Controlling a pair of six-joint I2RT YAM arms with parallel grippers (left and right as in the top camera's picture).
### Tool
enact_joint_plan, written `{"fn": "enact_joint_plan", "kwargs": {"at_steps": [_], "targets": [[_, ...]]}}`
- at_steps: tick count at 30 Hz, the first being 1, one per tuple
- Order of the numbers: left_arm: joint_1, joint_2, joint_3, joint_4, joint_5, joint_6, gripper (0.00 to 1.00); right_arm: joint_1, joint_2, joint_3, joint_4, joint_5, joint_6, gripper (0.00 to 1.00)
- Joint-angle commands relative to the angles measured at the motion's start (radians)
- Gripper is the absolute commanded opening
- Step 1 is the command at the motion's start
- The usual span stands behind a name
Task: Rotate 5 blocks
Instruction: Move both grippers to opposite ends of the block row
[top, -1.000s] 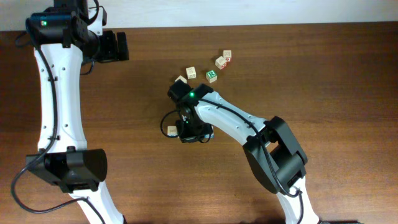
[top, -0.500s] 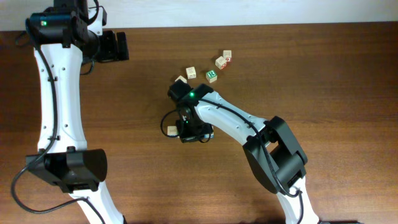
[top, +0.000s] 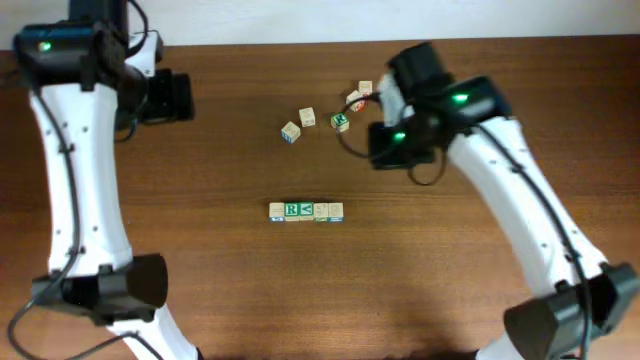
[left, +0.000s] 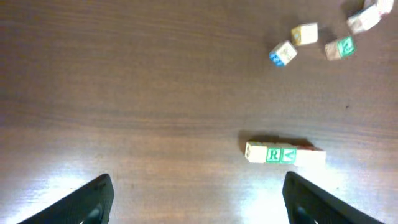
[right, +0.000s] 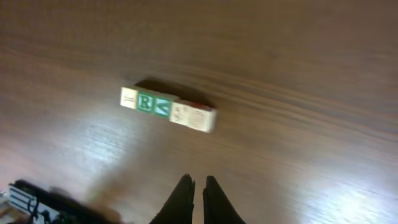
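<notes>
The left arm (top: 75, 170) stands extended to the far left, the left gripper (left: 198, 202) pointing right with fingers spread wide. The right arm (top: 520, 200) arcs toward far centre, the right gripper (right: 198, 198) closed, fingertips almost touching.

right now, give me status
Left gripper open, empty. Right gripper shut, empty. Row of blocks mid-table, clear of both. Loose blocks beyond it, nothing blocking.

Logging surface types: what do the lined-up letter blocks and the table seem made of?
Lined-up letter blocks: likely pale wood, matte, with printed green letters. Table: dark wood or wood-look laminate; grain streaks, and glare suggests a semi-gloss finish.
</notes>
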Motion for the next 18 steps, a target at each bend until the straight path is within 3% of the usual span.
{"fn": "enact_joint_plan", "kwargs": {"at_steps": [1,6,10,14,16,18], "targets": [[0.000,-0.143,-0.085,-0.004,-0.002,-0.035,0.85,-0.045,0.014,-0.014,-0.033,-0.065,-0.194,0.20],[-0.017,-0.288,-0.333,0.035,-0.006,-0.058,0.86,-0.053,0.019,-0.092,0.032,-0.085,-0.214,0.24],[-0.020,-0.378,-0.687,0.259,0.030,-0.058,0.90,-0.068,0.019,-0.208,0.158,-0.195,-0.203,0.28],[-0.019,-0.364,-0.922,0.452,0.144,-0.057,0.92,-0.115,0.019,-0.330,0.258,-0.301,-0.203,0.29],[-0.022,-0.342,-1.046,0.578,0.208,-0.057,0.72,-0.146,0.019,-0.390,0.323,-0.331,-0.203,0.24],[-0.030,-0.320,-1.136,0.679,0.224,-0.058,0.40,-0.163,0.019,-0.424,0.365,-0.330,-0.203,0.13]]}}
